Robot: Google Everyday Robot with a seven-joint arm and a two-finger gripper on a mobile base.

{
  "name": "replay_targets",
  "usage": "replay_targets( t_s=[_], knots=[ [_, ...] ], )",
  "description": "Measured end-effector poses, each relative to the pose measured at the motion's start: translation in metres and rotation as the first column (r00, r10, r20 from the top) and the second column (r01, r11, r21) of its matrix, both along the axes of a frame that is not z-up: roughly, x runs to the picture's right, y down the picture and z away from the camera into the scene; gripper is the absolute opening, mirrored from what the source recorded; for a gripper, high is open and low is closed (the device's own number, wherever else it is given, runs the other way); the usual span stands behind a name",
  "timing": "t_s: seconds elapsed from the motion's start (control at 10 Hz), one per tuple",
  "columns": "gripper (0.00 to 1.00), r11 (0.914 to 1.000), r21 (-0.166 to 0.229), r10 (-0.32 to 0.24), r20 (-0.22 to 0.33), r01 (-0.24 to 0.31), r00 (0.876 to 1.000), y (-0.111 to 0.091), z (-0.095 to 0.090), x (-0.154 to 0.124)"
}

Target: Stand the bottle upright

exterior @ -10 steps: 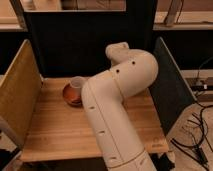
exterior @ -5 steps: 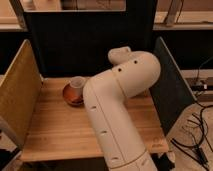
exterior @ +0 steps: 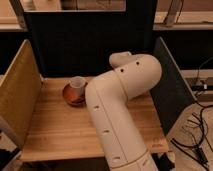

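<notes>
No bottle shows in the camera view; it is hidden or out of view. My white arm point(exterior: 117, 107) rises from the bottom edge and bends over the right half of the wooden table point(exterior: 52, 127). The elbow point(exterior: 137, 72) points toward the back wall. My gripper is hidden behind the arm, somewhere past the elbow near the back of the table.
A small white cup point(exterior: 77, 83) sits in a reddish-brown bowl point(exterior: 72, 96) at the back centre-left of the table. A yellow panel point(exterior: 17, 92) walls the left side, and dark panels point(exterior: 170, 85) close the back and right. Cables point(exterior: 195, 135) lie on the floor at right.
The arm's elbow has edged slightly to the right. The cup and bowl have not moved.
</notes>
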State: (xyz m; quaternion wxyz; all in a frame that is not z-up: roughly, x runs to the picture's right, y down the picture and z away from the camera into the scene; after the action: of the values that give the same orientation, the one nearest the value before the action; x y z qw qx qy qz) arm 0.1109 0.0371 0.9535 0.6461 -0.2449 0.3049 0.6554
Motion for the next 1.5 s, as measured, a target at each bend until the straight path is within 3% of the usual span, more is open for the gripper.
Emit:
replay_targets(
  t_s=[0.5, 0.8, 1.2, 1.5],
  knots=[
    [0.8, 0.9998, -0.02, 0.004, 0.018, -0.003, 1.0, 0.0, 0.019, -0.015],
    [0.8, 0.9992, -0.01, 0.038, -0.024, -0.039, 0.999, -0.013, 0.031, -0.001],
    [0.8, 0.9968, 0.011, 0.079, -0.045, -0.079, 0.996, -0.026, 0.032, 0.014],
    [0.8, 0.9962, -0.008, 0.086, -0.034, -0.087, 0.996, -0.019, 0.031, 0.016]
  ],
)
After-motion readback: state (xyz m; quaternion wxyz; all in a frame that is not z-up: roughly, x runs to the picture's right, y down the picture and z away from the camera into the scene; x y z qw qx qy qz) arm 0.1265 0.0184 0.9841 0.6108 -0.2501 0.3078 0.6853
